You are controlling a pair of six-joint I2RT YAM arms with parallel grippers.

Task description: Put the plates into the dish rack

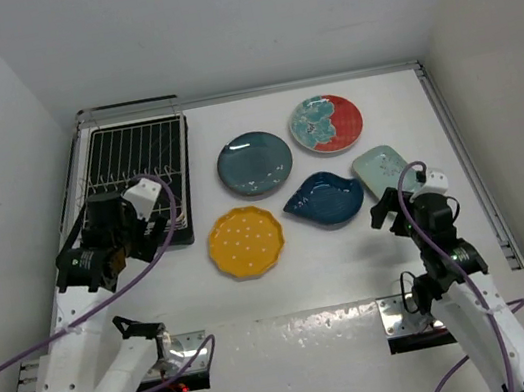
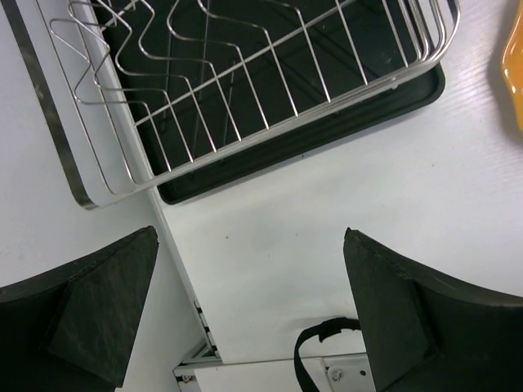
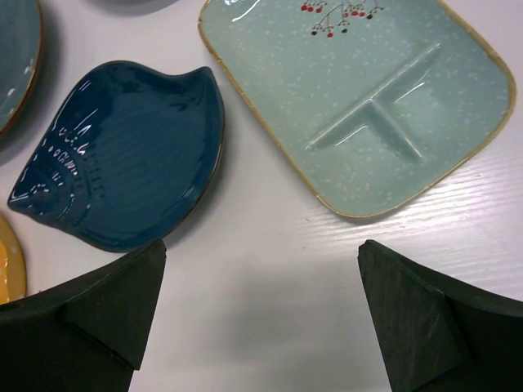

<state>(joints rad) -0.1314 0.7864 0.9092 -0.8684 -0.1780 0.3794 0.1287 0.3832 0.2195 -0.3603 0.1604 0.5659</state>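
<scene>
The wire dish rack (image 1: 133, 168) in its black tray stands at the back left, empty; its near end shows in the left wrist view (image 2: 245, 90). Five plates lie flat on the table: dark teal (image 1: 254, 164), red-and-turquoise (image 1: 327, 124), yellow dotted (image 1: 244, 242), dark blue leaf (image 1: 324, 199) and pale mint (image 1: 384, 170). My left gripper (image 1: 129, 236) (image 2: 249, 269) is open and empty, over bare table just near of the rack. My right gripper (image 1: 397, 213) (image 3: 261, 282) is open and empty, near of the blue leaf (image 3: 122, 155) and mint plate (image 3: 359, 98).
White walls enclose the table on the left, back and right. A metal rail (image 1: 469, 159) runs along the right edge. Purple cables trail from both arms. The yellow plate's edge shows at the right of the left wrist view (image 2: 511, 73).
</scene>
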